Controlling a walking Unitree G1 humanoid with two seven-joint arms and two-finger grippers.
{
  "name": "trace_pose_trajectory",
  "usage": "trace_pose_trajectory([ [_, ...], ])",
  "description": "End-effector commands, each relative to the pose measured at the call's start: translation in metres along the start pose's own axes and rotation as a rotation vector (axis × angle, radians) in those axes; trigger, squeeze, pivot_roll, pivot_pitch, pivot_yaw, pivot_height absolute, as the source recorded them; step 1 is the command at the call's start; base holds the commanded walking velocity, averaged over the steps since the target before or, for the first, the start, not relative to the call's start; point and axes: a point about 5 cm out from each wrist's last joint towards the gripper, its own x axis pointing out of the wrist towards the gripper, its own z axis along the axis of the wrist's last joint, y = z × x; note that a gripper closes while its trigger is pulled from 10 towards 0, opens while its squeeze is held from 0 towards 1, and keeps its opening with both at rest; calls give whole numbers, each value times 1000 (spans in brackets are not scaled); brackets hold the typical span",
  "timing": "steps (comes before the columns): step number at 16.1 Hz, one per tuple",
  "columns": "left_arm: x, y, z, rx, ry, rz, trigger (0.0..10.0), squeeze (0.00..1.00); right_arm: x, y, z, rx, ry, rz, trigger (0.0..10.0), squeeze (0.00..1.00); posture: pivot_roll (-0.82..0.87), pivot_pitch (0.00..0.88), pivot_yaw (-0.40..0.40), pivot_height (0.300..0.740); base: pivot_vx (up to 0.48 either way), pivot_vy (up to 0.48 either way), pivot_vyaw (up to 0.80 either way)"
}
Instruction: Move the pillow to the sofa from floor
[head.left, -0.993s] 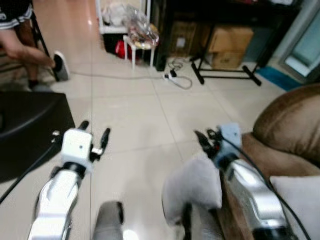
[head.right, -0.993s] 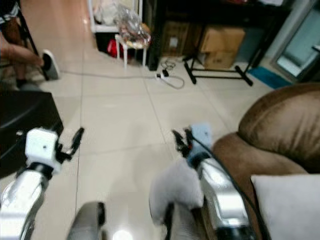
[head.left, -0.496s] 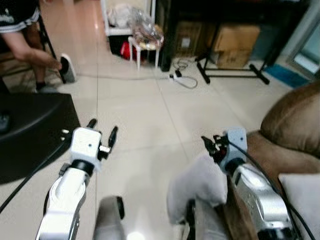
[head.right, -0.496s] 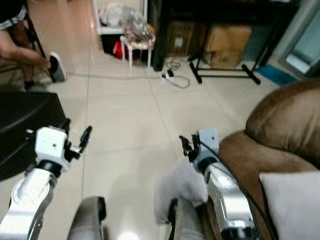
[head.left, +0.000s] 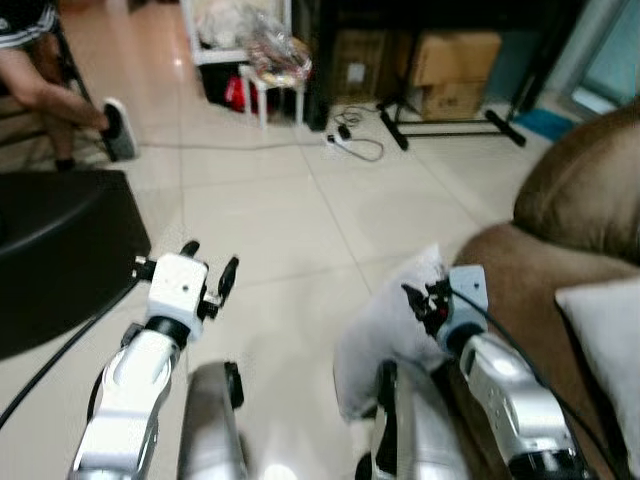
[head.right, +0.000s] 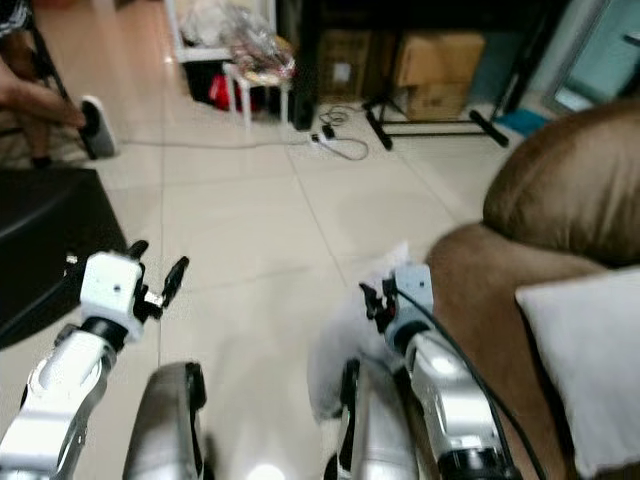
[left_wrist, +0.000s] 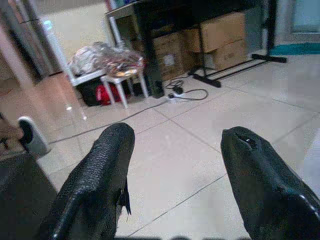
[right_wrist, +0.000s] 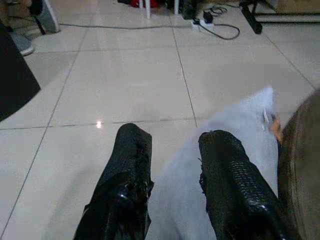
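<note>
beside the brown sofa (head.left: 570, 250), a grey pillow (head.left: 385, 335) leans on the tiled floor (head.left: 270, 220) against the sofa's arm.
right gripper (right_wrist: 172, 150) hovers just above the pillow, fingers parted and gripping nothing; left gripper (left_wrist: 175, 150) hangs over bare tile, fingers spread wide. a second pale cushion (head.left: 610, 340) lies on the sofa seat. a person's leg (head.left: 55, 95) shows far left, near a black mat (head.left: 55, 250).

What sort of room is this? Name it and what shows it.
Probably a home living room: a brown sofa with a grey pillow on it, a tiled floor, and cardboard boxes stored under a dark table.
</note>
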Motion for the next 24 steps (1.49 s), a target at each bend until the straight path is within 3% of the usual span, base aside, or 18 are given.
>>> trace_pose_trajectory([
  [1, 4, -4, 2, 8, -12, -34, 10000, 0, 4, -1, 5, -17, -15, -9, 10000, 0, 10, 0, -29, 436, 0, 0, 0],
  [4, 6, -5, 3, 11, -16, -60, 10000, 0, 8, 2, 1, -4, 0, -16, 10000, 0, 12, 0, -21, 406, 0, 0, 0],
  [5, 4, -7, 3, 7, -15, -88, 10000, 0, 11, 7, 3, 28, -25, -2, 10000, 1000, 14, 0, -11, 401, 0, 0, 0],
  [8, -3, -11, 3, 9, -9, -137, 10000, 0, 16, 13, 9, 80, -97, 7, 10000, 1000, 31, 0, -9, 401, 0, 0, 0],
  [12, -10, -14, 9, 6, -18, -241, 10000, 0, 27, 10, 25, 92, -166, -71, 10000, 1000, 59, 0, -8, 401, 0, 0, 0],
  [16, -14, -17, 10, 13, -3, -295, 10000, 0, 46, 7, 25, 55, -79, -172, 10000, 1000, 64, 0, -9, 401, 0, 0, 0],
  [17, -14, -17, 10, 11, 2, -303, 10000, 0, 51, 7, 22, 23, -42, -201, 10000, 0, 66, 0, -12, 401, 0, 0, 0],
  [19, -15, -19, 9, 5, 17, -342, 10000, 0, 54, -2, 14, -46, 17, -315, 10000, 0, 71, 0, -19, 401, 0, 0, 0],
  [22, -18, -20, 8, -11, 38, -448, 10000, 0, 55, -16, 13, -7, 7, -436, 10000, 0, 75, 0, -25, 401, 0, 0, 0],
  [24, -20, -21, 8, -16, 52, -494, 10000, 0, 52, -25, 9, -68, 31, -516, 10000, 0, 76, 0, -26, 401, 0, 0, 0],
])
